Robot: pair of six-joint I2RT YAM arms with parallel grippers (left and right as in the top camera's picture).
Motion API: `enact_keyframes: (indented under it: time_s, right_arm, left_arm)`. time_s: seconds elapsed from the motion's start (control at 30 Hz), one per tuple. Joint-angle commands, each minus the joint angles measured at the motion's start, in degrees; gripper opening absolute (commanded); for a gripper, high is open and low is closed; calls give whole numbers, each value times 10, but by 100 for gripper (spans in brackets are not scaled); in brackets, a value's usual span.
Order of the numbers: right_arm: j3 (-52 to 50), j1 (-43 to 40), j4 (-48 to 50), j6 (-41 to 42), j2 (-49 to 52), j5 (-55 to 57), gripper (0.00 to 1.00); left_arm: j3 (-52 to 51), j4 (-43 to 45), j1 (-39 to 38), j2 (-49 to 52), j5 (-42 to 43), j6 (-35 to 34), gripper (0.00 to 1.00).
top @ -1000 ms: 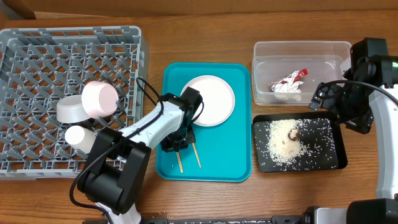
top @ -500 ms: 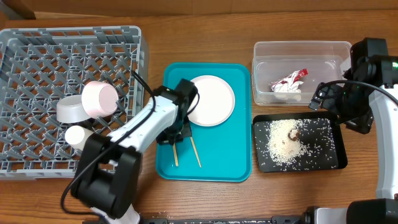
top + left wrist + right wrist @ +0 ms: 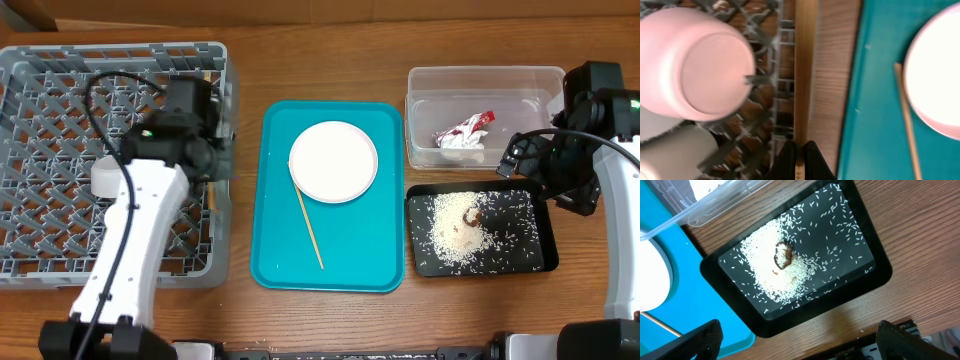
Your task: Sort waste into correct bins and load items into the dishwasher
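Left pincer (image 3: 801, 162): clamped on one wooden chopstick (image 3: 805, 70), fingers closed tight at its near end. The stick runs straight out ahead of the fingers along the right-hand wall of the grey dish rack (image 3: 60, 60). Whether it touches the wall cannot be told.

To one side of the held stick, inside the rack:
- pink cup (image 3: 695, 62), close to the wall
- white cup (image 3: 675, 155), nearer the fingers
- grey bowl (image 3: 110, 178), partly under the arm in the overhead view

To the other side there is a narrow strip of bare table (image 3: 320, 50), then the edge of the teal tray (image 3: 370, 250). On that tray are the second chopstick (image 3: 308, 225), lying at a slant, and the large white plate (image 3: 333, 160); the stick's upper end is at the plate's rim. The tray's lower half beside the stick is open.

Right pincer (image 3: 797, 330): fingers wide apart, holding nothing, poised above the table. Ahead of it is the black tray (image 3: 860, 245), holding a heap of rice grains (image 3: 765, 275) with scattered grains around it and a dark brown lump (image 3: 784, 255) on the heap. Just beyond that is the clear tub (image 3: 430, 85), with the red-and-white wrapper (image 3: 465, 130) inside near the wall that faces the black tray.
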Motion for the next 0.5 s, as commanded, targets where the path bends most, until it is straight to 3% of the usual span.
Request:
enact_keyframes:
  time_s: [0.0, 0.07, 0.1, 0.17, 0.3, 0.47]
  right_arm:
    - [12, -1, 1, 0, -7, -3, 100]
    - [12, -1, 1, 0, -7, -3, 100]
    - [12, -1, 1, 0, -7, -3, 100]
    - [12, -1, 1, 0, -7, -3, 100]
    - [12, -1, 1, 0, -7, -3, 100]
    - [12, -1, 1, 0, -7, -3, 100]
  left_arm:
    - [0, 16, 30, 41, 8, 52, 4]
    - [0, 17, 38, 58, 8, 51, 8]
    - [0, 17, 38, 60, 9, 51, 19]
    - [1, 18, 37, 60, 12, 51, 25]
    - [5, 9, 24, 50, 78, 28, 52]
    - [4, -14, -60, 51, 165, -25, 55]
